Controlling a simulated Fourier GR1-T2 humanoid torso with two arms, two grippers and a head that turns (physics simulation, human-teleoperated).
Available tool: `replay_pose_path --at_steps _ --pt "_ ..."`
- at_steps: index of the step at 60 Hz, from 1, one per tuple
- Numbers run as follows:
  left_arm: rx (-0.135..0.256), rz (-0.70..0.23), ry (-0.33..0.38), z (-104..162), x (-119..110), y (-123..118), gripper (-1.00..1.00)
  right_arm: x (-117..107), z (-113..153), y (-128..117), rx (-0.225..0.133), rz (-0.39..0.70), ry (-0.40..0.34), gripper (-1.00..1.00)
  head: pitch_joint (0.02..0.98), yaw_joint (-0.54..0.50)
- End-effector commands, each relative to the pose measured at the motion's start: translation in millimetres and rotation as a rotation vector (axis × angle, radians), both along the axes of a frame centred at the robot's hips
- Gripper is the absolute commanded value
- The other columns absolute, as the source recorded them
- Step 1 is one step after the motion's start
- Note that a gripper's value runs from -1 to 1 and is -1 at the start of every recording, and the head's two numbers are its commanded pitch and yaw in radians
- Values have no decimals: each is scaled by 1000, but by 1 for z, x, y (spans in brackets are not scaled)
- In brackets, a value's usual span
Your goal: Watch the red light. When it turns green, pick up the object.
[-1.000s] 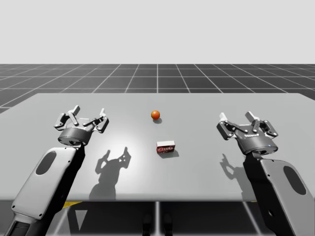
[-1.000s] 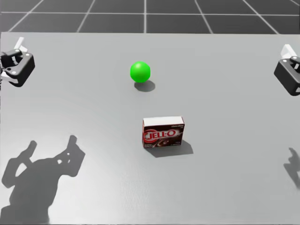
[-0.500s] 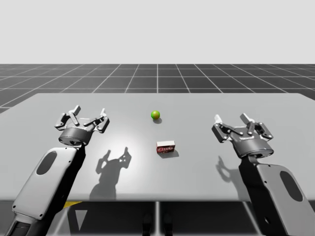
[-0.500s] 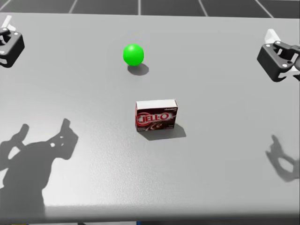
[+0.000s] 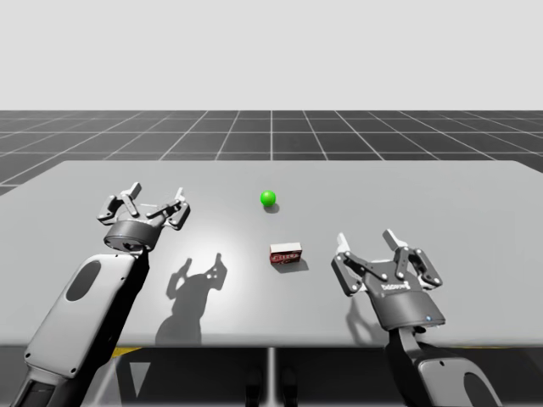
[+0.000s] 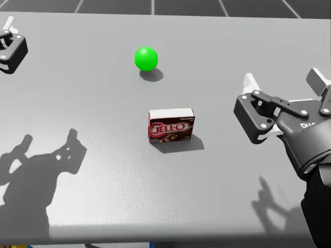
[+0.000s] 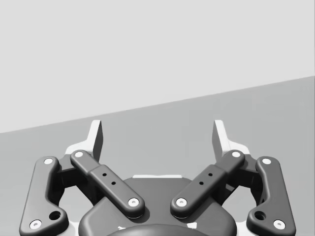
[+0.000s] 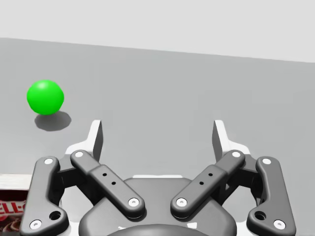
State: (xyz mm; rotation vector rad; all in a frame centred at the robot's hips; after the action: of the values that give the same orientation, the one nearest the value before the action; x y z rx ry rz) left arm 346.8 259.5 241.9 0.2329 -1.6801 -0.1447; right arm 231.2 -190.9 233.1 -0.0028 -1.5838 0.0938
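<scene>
The round light (image 5: 268,198) (image 6: 146,58) glows green at the table's middle back. In front of it a dark red box with a white top (image 5: 285,253) (image 6: 171,126) lies on the table. My right gripper (image 5: 366,239) (image 6: 283,80) (image 8: 157,135) hovers open to the right of the box, with nothing between its fingers. From the right wrist view, the light (image 8: 45,97) lies ahead to one side and a corner of the box (image 8: 10,209) is beside the gripper. My left gripper (image 5: 156,190) (image 7: 157,135) stands open far left, away from both.
The grey table (image 5: 441,182) is bare around the box and light. Its front edge runs just below my right gripper in the high view. Shadows of both arms fall on the tabletop.
In the high view the light has gone from orange-red to green. My right gripper has moved left and nearer, up to the box's right. My head has tilted down a little. The left arm stays put.
</scene>
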Motion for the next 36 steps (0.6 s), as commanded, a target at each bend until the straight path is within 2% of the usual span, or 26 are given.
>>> replay_pose_path --at_steps 1,7,10,17,22,23,25,36 --pt "3 -2 0 -1 1 -1 -1000 -23 -22 27 10 35 56 -1000 839 -53" --pt "3 -2 1 -1 1 -1 -1000 -28 -33 40 10 31 76 -1000 839 -51" --pt "3 -3 2 -1 1 -1 -1000 -30 -41 49 -4 34 81 -1000 840 -49" --pt "4 -5 4 -1 1 -2 -1000 -33 -48 65 9 58 101 -1000 844 -50" --pt "4 -5 4 -1 1 -2 -1000 -33 -51 75 28 67 112 -1000 845 -49" --pt "3 -5 5 -1 1 -2 -1000 -33 -52 80 67 63 119 -1000 844 -49" --pt "3 -6 5 -1 1 -2 -1000 -33 -52 83 85 59 118 -1000 844 -49" --pt "6 -7 7 -2 1 -3 -1000 -31 -61 103 95 63 169 -1000 845 -50"
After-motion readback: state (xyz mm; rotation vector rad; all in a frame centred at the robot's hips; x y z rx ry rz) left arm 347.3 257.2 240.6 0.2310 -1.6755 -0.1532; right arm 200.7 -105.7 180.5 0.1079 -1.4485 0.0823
